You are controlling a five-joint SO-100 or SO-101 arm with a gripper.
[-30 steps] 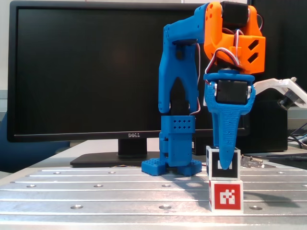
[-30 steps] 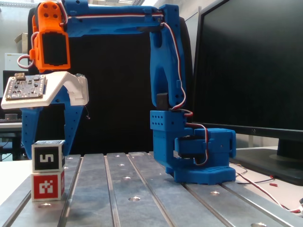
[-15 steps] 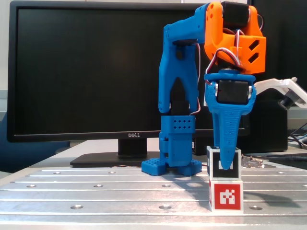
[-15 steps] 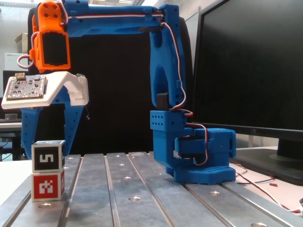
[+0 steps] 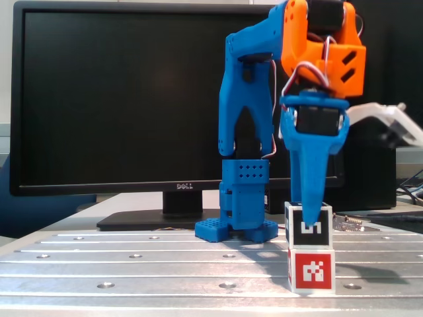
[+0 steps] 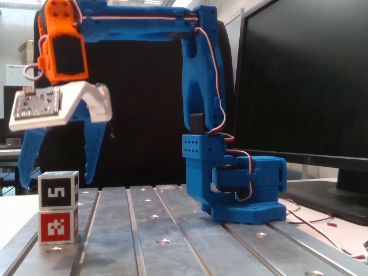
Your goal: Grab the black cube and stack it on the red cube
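The black cube with its white "5"-like marker rests squarely on top of the red cube near the front of the table. Both also show at the left in a fixed view, the black cube on the red cube. My blue gripper hangs over the stack, open. One finger is left of the black cube and the other finger is right of it, both apart from it. In a fixed view the gripper appears edge-on in front of the black cube.
The arm's blue base is bolted to the slotted metal table behind the stack. A Dell monitor stands at the back. Loose wires lie beside the base. A white board mount sits on the wrist.
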